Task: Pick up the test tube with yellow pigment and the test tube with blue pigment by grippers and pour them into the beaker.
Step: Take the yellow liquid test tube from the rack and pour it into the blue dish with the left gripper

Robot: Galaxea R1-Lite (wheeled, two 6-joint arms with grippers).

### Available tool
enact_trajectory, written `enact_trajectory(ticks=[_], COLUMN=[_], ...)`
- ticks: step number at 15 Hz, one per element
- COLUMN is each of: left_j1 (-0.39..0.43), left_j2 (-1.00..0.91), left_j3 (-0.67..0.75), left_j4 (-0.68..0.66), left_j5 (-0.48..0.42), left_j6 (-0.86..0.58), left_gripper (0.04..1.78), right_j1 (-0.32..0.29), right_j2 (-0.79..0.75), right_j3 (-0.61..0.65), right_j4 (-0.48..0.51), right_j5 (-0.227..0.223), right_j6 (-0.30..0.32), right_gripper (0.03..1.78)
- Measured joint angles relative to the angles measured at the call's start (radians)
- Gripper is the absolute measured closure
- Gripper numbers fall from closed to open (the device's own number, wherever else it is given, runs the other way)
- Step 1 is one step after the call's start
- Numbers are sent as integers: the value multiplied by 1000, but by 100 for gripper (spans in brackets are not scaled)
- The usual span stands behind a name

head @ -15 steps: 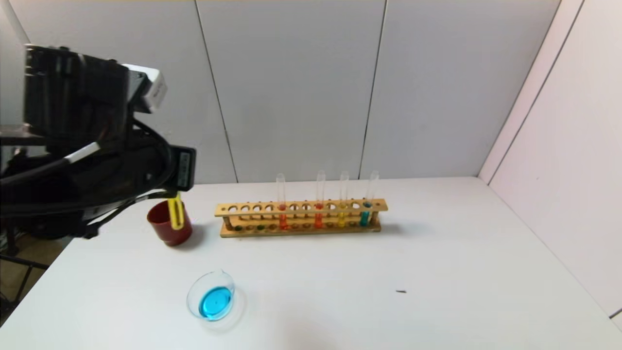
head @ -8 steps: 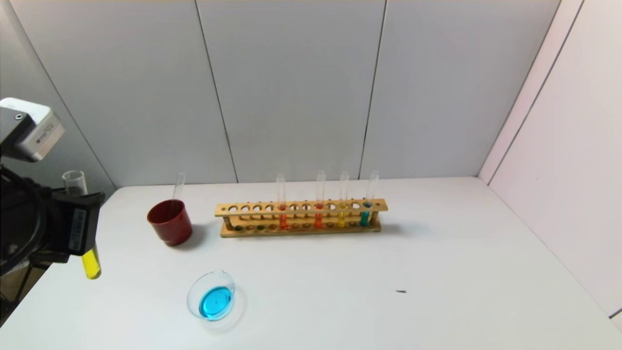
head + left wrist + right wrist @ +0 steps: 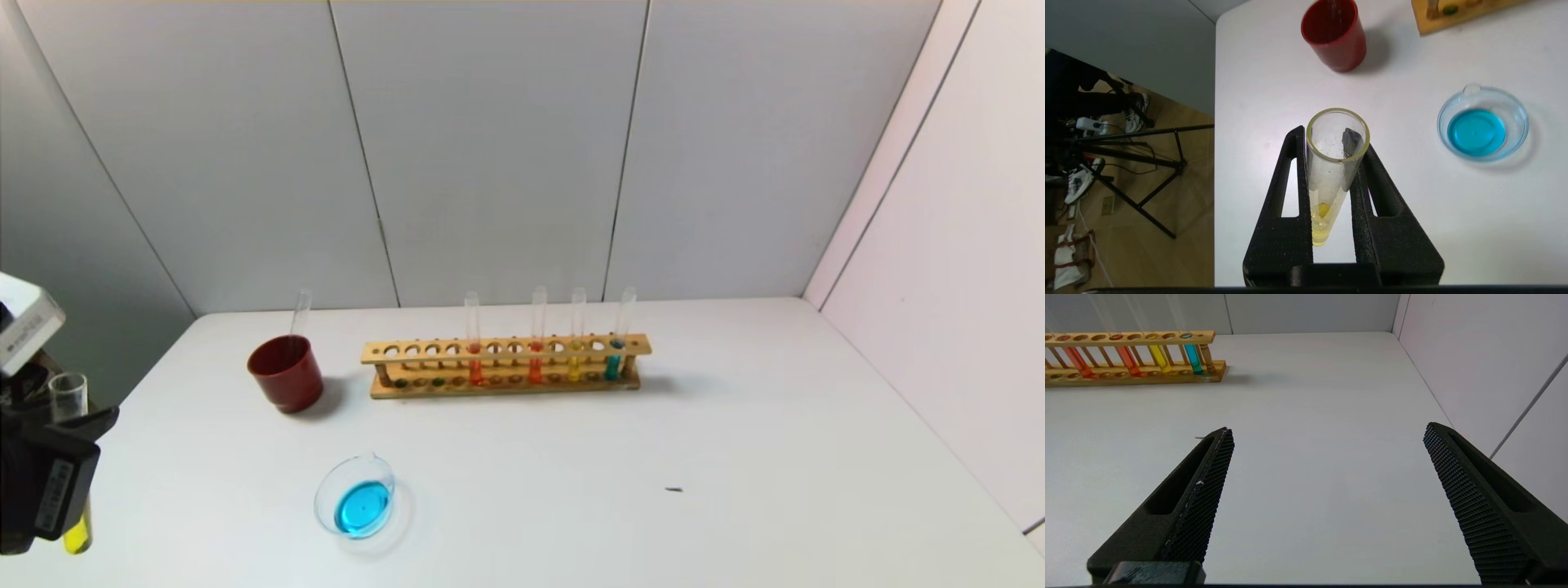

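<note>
My left gripper [image 3: 69, 457] is at the near left edge of the table, shut on the test tube with yellow pigment [image 3: 77, 535], which it holds upright. In the left wrist view the fingers [image 3: 1290, 179] clamp the tube [image 3: 1338, 134] on both sides, with yellow liquid at its bottom. The beaker [image 3: 331, 490] stands to the right of this gripper and holds blue liquid; it also shows in the left wrist view [image 3: 1519, 118]. A tube with blue liquid stands in the rack. My right gripper [image 3: 1327, 428] is open and empty, low over bare table.
A dark-red cup [image 3: 286, 380] with an empty clear tube [image 3: 300, 310] stands at the back left. The wooden rack [image 3: 506, 349] behind holds two orange-red tubes, a yellow twin [image 3: 575, 363] and a blue tube [image 3: 613, 363]. Walls close off the back and right.
My left gripper has carried the yellow tube from in front of the red cup down and to the left, to the table's near left edge. The tube stays upright.
</note>
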Motion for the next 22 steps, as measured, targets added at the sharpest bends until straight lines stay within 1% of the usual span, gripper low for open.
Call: enact_trajectory(ticks=[1, 4, 10, 15, 18, 22], left_j1=[2, 4, 6, -1, -30, -48], left_j2=[-2, 26, 199, 360, 456, 594], left_j3=[7, 36, 42, 35, 24, 14], left_j4=[33, 39, 26, 10, -6, -93], left_j5=[-1, -1, 0, 3, 10, 12], left_j6=[21, 100, 232, 278, 285, 289], left_gripper=[150, 150, 150, 150, 150, 150], right_j1=[0, 0, 0, 0, 0, 0], right_j2=[0, 0, 0, 0, 0, 0], right_j3=[0, 0, 0, 0, 0, 0], right_j4=[0, 0, 0, 0, 0, 0], right_j5=[0, 0, 0, 0, 0, 0], right_j6=[0, 0, 0, 0, 0, 0], right_gripper=[11, 11, 11, 11, 11, 11])
